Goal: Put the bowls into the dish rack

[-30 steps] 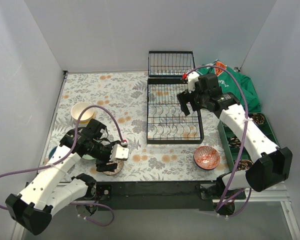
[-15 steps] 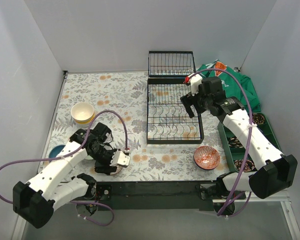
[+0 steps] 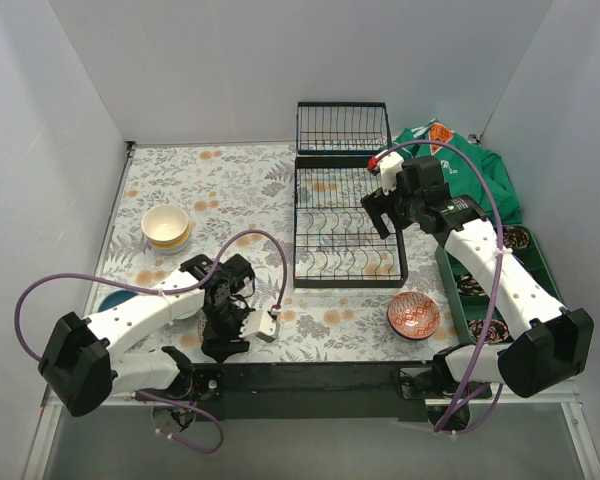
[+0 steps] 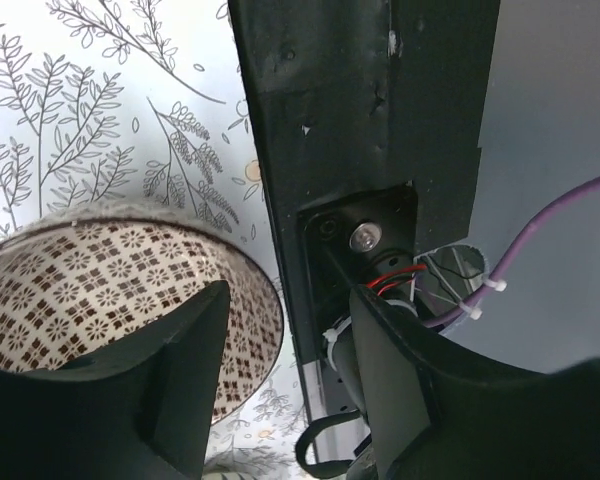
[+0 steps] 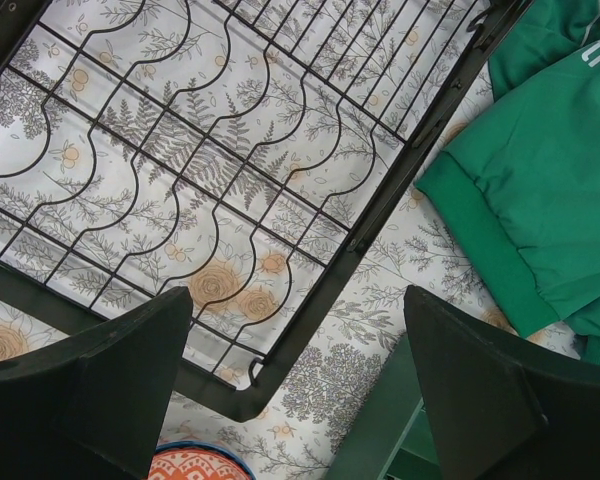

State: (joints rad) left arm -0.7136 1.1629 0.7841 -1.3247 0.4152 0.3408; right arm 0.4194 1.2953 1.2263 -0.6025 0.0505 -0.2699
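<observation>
A brown patterned bowl lies at the table's front edge. My left gripper is down on it, jaws part open across its rim. One finger lies over the bowl, and a gap remains between the rim and the other finger. The black wire dish rack holds no bowls. My right gripper hovers open over the rack's front right corner. A red patterned bowl sits in front of the rack. A cream and yellow bowl stack and a blue bowl are at the left.
A green cloth lies right of the rack. A green tray along the right edge holds several dark patterned bowls. The black front edge of the table and cables are right beside my left gripper.
My left gripper has moved down onto the brown patterned bowl, and its jaws have narrowed. My right gripper has shifted slightly right above the rack and stays open.
</observation>
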